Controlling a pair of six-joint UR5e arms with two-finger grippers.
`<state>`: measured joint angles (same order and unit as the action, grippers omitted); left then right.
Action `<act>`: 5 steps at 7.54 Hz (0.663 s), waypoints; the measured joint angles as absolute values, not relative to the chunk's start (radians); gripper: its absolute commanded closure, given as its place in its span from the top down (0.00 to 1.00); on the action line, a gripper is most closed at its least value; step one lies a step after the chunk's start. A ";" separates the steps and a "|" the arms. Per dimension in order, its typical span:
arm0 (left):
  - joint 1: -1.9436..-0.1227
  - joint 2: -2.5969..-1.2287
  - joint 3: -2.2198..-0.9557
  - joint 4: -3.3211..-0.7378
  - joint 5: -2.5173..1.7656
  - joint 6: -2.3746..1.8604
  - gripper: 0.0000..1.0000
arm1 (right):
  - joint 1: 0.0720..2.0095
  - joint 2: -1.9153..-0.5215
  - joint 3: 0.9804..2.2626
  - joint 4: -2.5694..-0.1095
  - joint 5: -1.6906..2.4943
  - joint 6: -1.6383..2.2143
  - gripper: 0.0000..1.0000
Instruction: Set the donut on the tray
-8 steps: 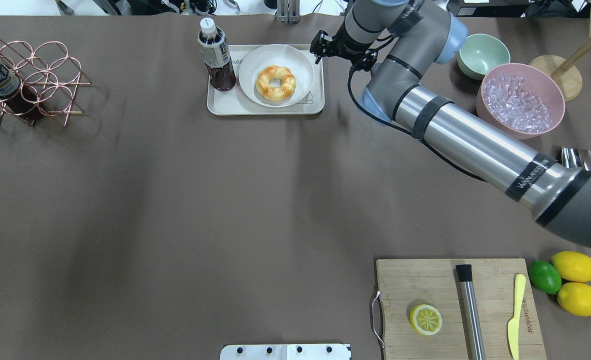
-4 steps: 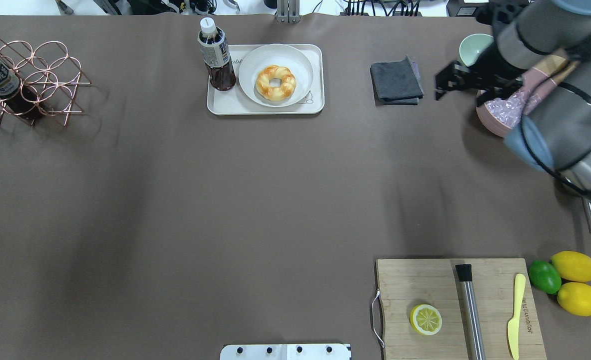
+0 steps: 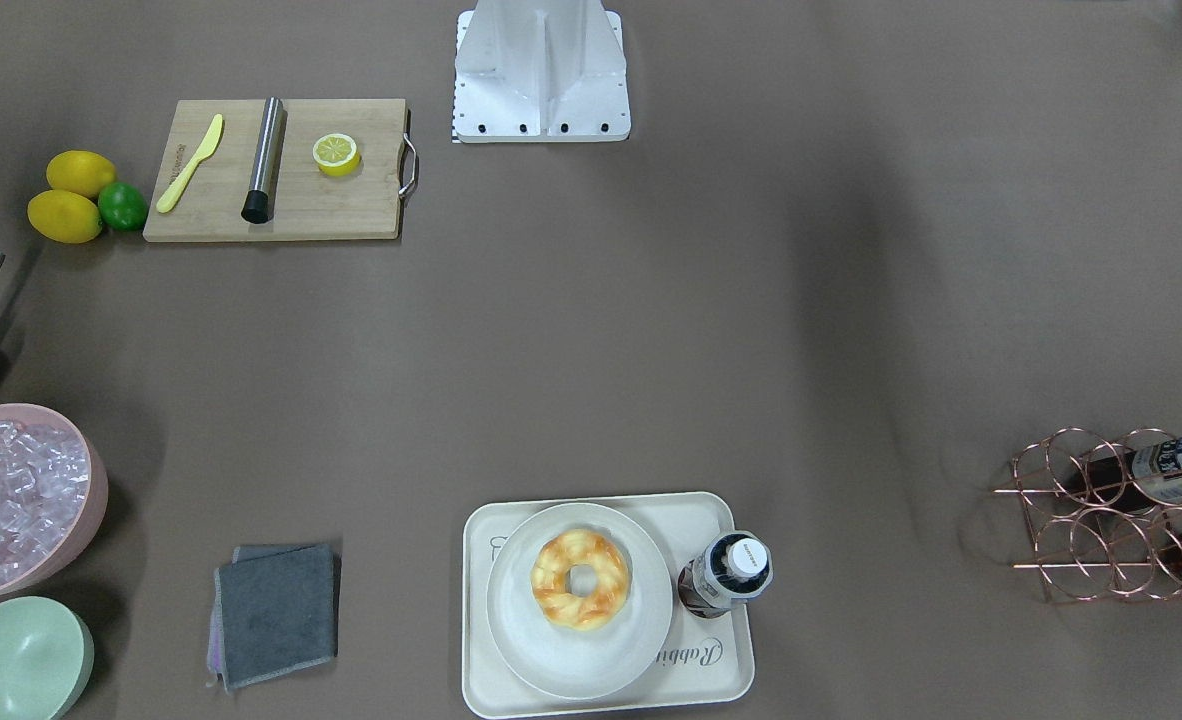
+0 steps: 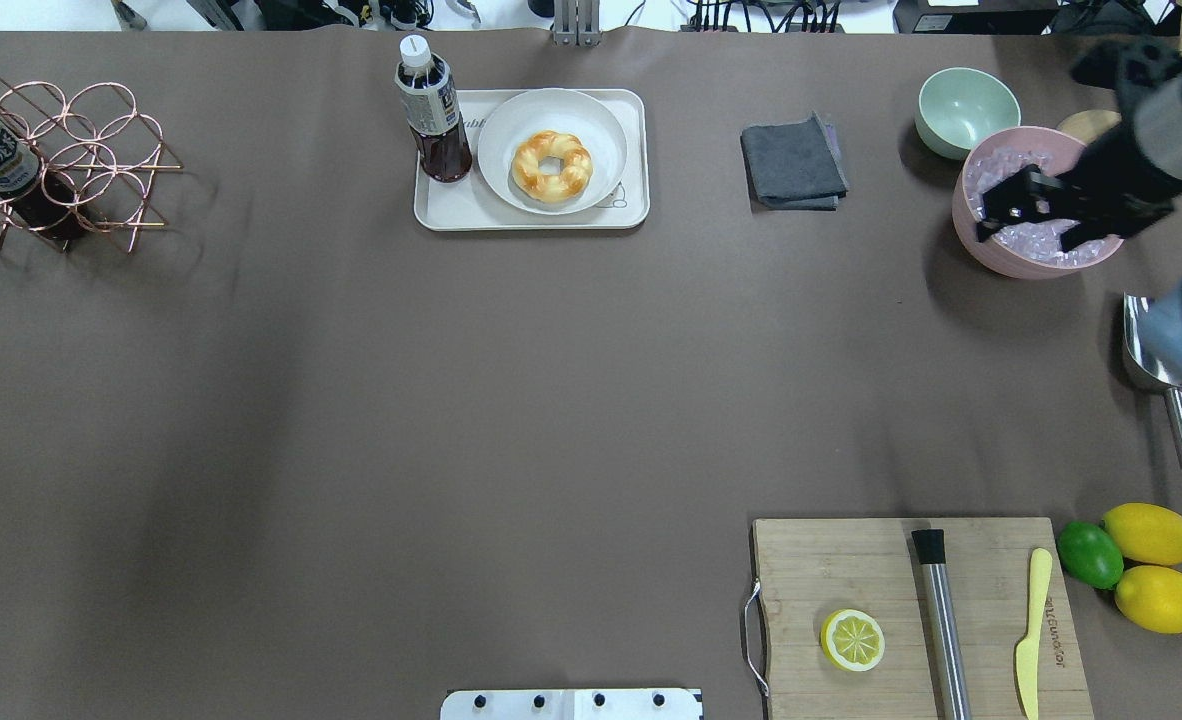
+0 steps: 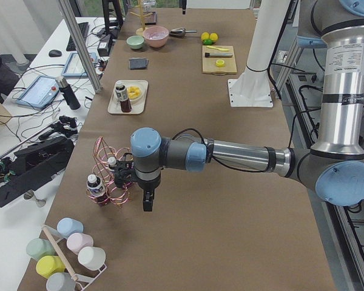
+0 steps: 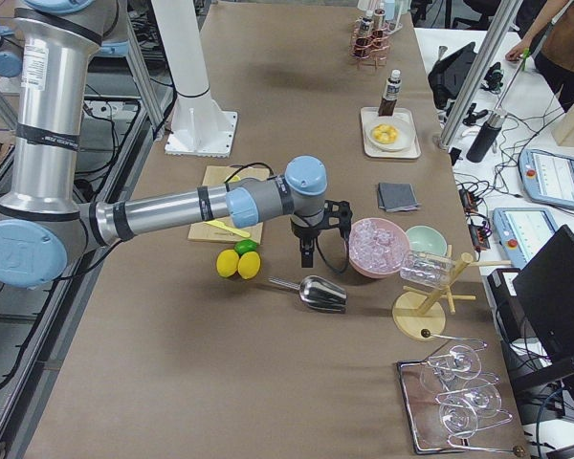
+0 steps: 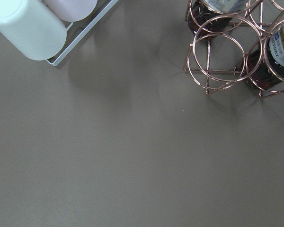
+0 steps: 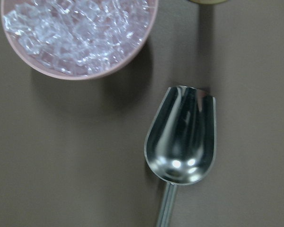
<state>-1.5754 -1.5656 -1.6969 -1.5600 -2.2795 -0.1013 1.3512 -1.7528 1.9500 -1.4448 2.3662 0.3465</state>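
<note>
The golden twisted donut (image 4: 552, 166) lies on a round white plate (image 4: 601, 130), and the plate stands on the cream tray (image 4: 471, 212) at the far middle of the table. Both also show in the front view, the donut (image 3: 581, 579) and the tray (image 3: 711, 680). My right gripper (image 4: 991, 212) hovers over the pink ice bowl, far to the right of the tray and holding nothing. It is dark and blurred, so I cannot tell how its jaws stand. My left gripper (image 5: 148, 206) shows only in the left side view, beside the copper rack, and I cannot tell its state.
A tea bottle (image 4: 431, 110) stands on the tray's left end. A grey cloth (image 4: 793, 162), green bowl (image 4: 961, 105), pink ice bowl (image 4: 1001, 255) and metal scoop (image 8: 182, 142) lie to the right. A cutting board (image 4: 851, 560) with a half lemon sits near right, and a copper rack (image 4: 71, 160) far left.
My right arm has swung away from the tray's right edge, past the grey cloth, to above the pink ice bowl. The donut, plate and tray have not moved.
</note>
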 measured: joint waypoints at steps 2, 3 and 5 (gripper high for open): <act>-1.575 -1.565 -1.697 -1.560 -2.279 -0.101 0.99 | 1.443 -1.822 1.909 -1.448 2.368 0.156 1.00; -1.575 -1.565 -1.697 -1.560 -2.280 -0.101 0.99 | 1.480 -1.837 1.878 -1.449 2.360 0.083 1.00; -1.575 -1.565 -1.697 -1.560 -2.279 -0.101 0.99 | 1.538 -1.849 1.835 -1.450 2.347 -0.023 1.00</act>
